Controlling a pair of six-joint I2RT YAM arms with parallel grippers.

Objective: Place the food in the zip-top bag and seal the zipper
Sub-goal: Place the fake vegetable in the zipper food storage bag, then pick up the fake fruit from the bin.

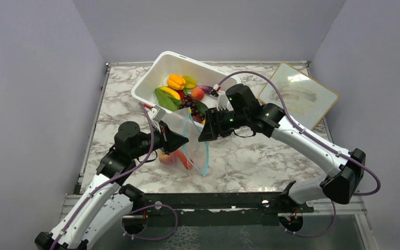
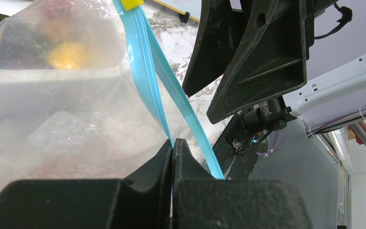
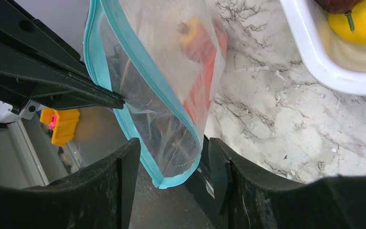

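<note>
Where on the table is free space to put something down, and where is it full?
Bare marble lies near the front of the table, between the bag and the right arm, and left of the tub. Crowded: the middle, where the left gripper and right gripper meet the bag.

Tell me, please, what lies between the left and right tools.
The zipper of the zip-top bag, shown in the top view; the left tool pinches it, the right tool stands open.
</note>
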